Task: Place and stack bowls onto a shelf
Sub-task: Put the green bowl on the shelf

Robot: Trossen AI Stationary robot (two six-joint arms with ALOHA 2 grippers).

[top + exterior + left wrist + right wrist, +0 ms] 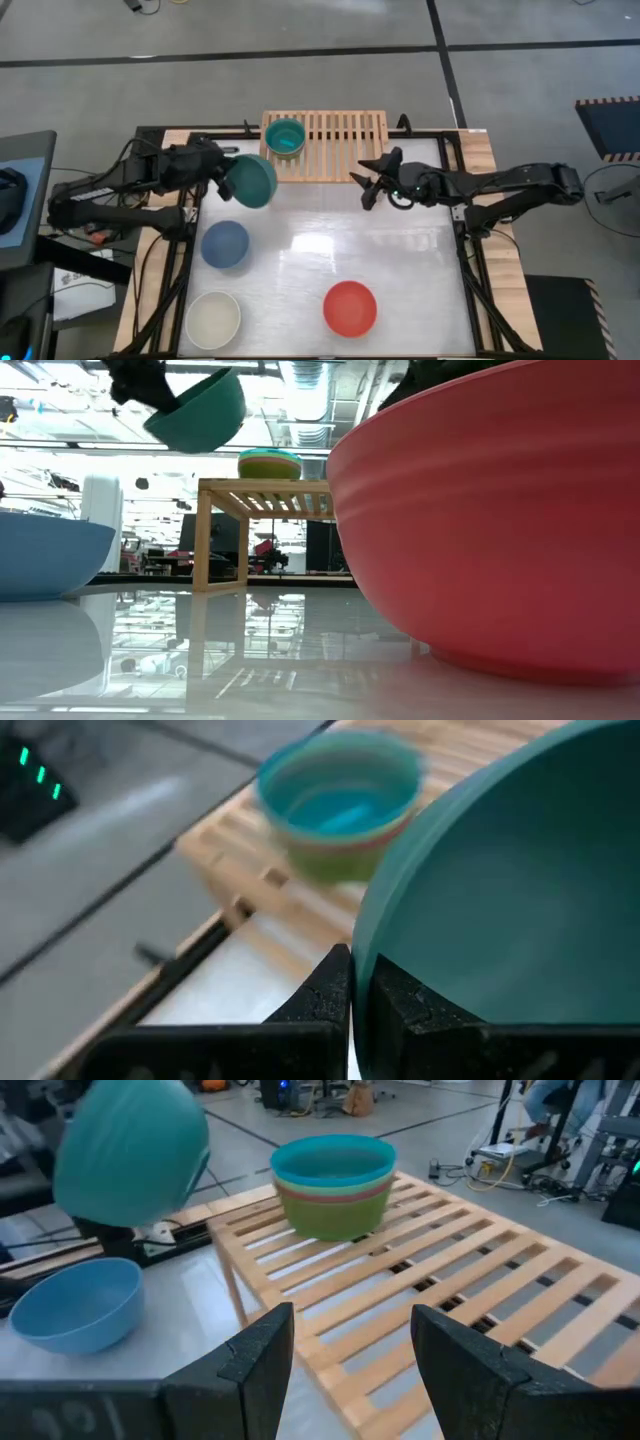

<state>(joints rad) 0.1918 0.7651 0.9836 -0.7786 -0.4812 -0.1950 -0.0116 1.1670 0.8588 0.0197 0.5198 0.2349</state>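
Observation:
My left gripper (228,178) is shut on a dark green bowl (250,180) held in the air just left of the shelf's near left corner. The bowl also shows high in the low view (200,410). The light-wood slatted shelf (335,150) stands at the table's far edge. A stack of nested bowls (286,137), teal on top and lime green lowest, rests by its base on the shelf's left end. My right gripper (372,182) is open and empty at the shelf's near right corner, its fingers (260,1365) wide apart. My left gripper (352,965) pinches the dark green bowl's rim (362,945) between its two fingers, one finger (415,1010) inside the bowl and one outside. The fingers come from the table's left side. The bowl is lifted clear of the table and tilted, its opening upward.
A blue bowl (225,243) sits on the white table at the left. A cream bowl (213,318) is at the near left and a red bowl (350,307) near the front middle, filling much of the low view (490,520). The shelf's slats right of the stack are bare.

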